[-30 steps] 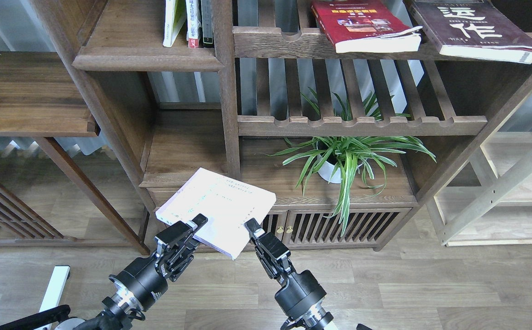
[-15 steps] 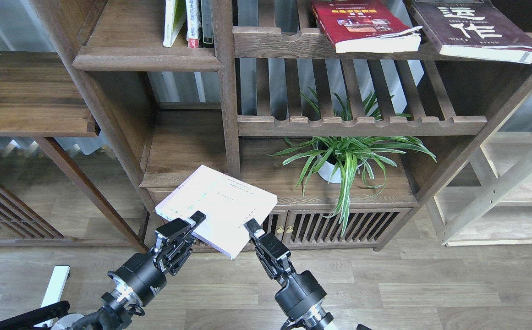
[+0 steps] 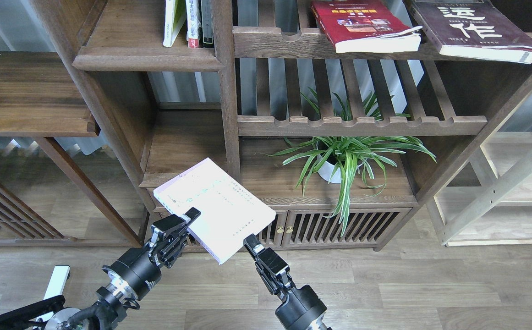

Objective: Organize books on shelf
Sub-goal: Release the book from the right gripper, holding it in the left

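My left gripper (image 3: 189, 219) is shut on the near-left edge of the pale lavender-white book (image 3: 213, 206) and holds it tilted in the air in front of the bookcase. My right gripper (image 3: 249, 240) sits at the book's lower right edge; I cannot tell its fingers apart or whether it touches the book. The red book with a yellow band (image 3: 364, 25) and the maroon-brown book with cream characters (image 3: 472, 27) lie flat on the top slatted rack. The solid dark shelf (image 3: 146, 59) at upper left holds three upright books (image 3: 191, 23).
A potted spider plant (image 3: 346, 156) stands on the low cabinet top (image 3: 385, 190) right of the held book. An empty slatted rack (image 3: 362, 124) hangs above it. A bare solid board (image 3: 183, 146) lies behind the book. A pale wood frame (image 3: 499, 183) stands at the right.
The book has turned clockwise and shifted a little left with my left gripper. My right gripper has drawn back and down along the book's right edge.
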Available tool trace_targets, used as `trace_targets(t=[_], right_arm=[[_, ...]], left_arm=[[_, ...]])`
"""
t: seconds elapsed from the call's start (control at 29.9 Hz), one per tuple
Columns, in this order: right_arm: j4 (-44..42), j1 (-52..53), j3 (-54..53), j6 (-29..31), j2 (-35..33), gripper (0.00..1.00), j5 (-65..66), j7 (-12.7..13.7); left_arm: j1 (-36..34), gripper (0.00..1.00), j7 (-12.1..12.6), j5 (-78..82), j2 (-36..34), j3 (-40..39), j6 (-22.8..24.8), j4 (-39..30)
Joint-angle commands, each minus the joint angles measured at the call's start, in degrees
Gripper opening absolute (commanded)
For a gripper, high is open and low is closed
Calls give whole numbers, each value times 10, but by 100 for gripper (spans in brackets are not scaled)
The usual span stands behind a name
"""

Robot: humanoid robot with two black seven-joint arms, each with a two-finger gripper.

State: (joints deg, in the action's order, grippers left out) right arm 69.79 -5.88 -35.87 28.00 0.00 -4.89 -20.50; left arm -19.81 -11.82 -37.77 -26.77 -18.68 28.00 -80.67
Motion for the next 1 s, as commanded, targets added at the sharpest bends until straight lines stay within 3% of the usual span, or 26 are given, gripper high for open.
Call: trace_targets(t=[0.0, 0.17, 0.4, 0.6, 0.84, 0.97], right_arm=[[0, 0, 0, 0, 0, 25, 2, -1], [-4, 0, -8, 0, 0, 27, 4, -1], [-40, -10, -83, 0, 0, 40, 3, -3], [-55, -11, -111, 0, 0, 45, 1, -5], [-62, -8, -122, 0, 0, 47, 1, -5], [-64, -4, -121, 0, 0, 47, 1, -5]], left_arm=[[1, 20, 1, 12, 2, 5, 0, 0], [2, 19, 1, 14, 3, 10, 0, 0], [8, 8, 2, 16, -17, -20, 0, 14], [16, 7, 7, 31, -20, -47, 0, 18], [28, 8, 4, 105, -24, -86, 0, 60], [33, 5, 18, 147, -32, -124, 0, 84]])
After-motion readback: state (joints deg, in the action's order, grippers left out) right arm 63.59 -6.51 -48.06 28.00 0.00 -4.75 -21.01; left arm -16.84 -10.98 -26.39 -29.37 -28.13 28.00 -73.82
